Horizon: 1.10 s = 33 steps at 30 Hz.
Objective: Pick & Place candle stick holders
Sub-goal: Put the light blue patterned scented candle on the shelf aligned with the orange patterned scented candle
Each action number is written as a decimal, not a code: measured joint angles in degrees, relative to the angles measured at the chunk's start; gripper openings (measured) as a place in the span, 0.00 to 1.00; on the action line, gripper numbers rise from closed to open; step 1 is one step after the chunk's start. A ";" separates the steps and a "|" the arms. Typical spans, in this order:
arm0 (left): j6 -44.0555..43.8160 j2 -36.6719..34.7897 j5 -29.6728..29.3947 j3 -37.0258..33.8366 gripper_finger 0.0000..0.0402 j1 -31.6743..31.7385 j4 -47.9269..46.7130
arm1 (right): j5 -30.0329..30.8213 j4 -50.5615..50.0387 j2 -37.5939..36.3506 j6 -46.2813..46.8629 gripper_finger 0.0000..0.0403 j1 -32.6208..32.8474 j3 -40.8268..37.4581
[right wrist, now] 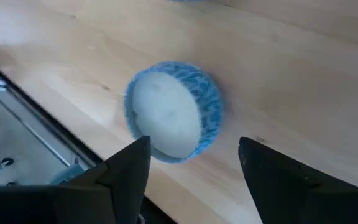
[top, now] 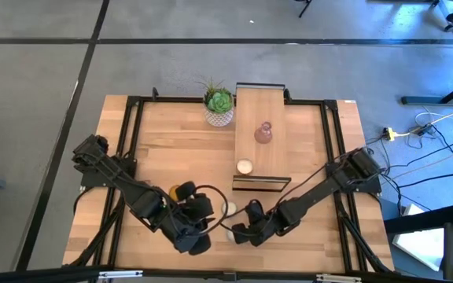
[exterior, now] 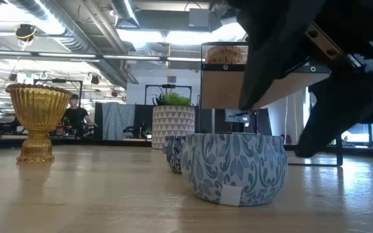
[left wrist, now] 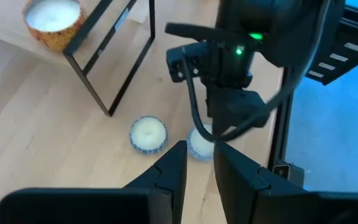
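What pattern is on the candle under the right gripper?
Blue floral swirls on white, clearest in the low view on the candle.

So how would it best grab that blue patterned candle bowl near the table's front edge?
By its outer wall, coming straight down from above. The blue patterned candle bowl sits upright, low and round, with wax filling its top, so opposite sides suit best. The right gripper hovers open beside it.

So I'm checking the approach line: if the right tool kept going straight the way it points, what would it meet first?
Most likely the blue patterned candle bowl lying just ahead of the open right tool; depth is hard to judge.
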 joint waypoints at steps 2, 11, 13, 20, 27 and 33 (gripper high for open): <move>0.15 0.00 0.02 0.00 0.19 0.01 0.02 | -0.06 -0.12 0.34 0.58 0.61 -0.02 0.00; 1.44 0.00 0.09 0.00 0.19 -0.02 0.02 | -0.04 -3.69 0.50 2.87 0.54 -0.25 0.00; 1.46 0.00 0.09 0.00 0.19 -0.02 0.02 | -0.04 -3.72 0.50 2.92 0.49 -0.42 0.00; 1.46 0.00 0.13 0.00 0.19 -0.02 -0.20 | -0.02 -3.53 0.50 2.74 0.37 -1.20 0.00; 1.45 0.00 0.60 0.00 0.19 -0.24 -0.34 | -0.04 -3.53 0.50 2.66 0.33 -1.22 0.00; 1.42 0.00 0.60 0.00 0.19 -0.45 -0.33 | -0.12 -3.92 0.50 2.94 0.30 -1.22 0.00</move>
